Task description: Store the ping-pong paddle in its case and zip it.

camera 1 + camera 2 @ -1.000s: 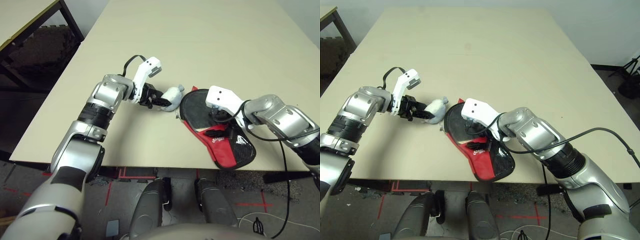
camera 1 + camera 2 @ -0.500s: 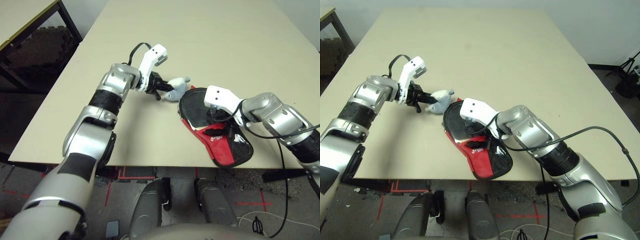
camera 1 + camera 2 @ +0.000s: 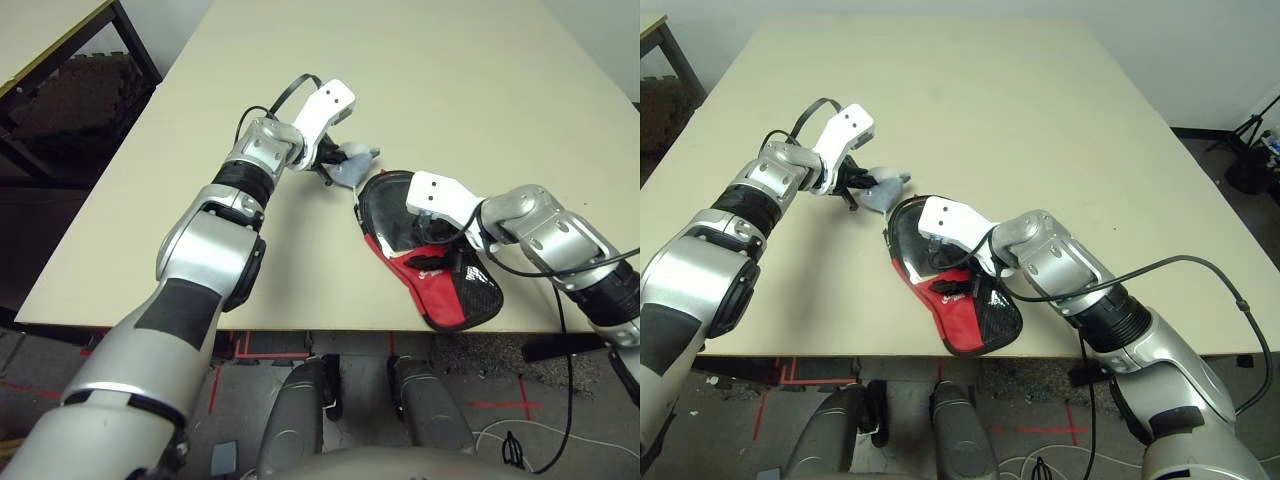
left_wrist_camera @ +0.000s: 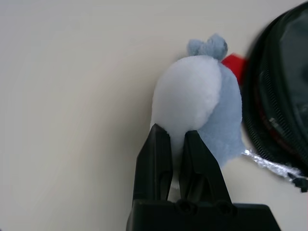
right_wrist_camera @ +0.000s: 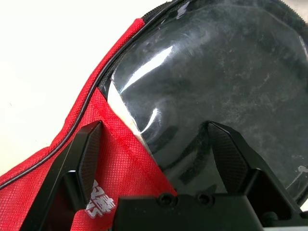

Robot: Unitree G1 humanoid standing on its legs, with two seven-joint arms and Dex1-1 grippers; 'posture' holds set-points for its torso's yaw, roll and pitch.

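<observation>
The ping-pong paddle lies inside the case, which sits at the near right of the tabletop, its glossy black face showing through the clear plastic window. The right gripper stands over it, fingers spread wide, one over the red panel. The left gripper has its fingers clamped on a grey-blue soft lump just left of the case.
</observation>
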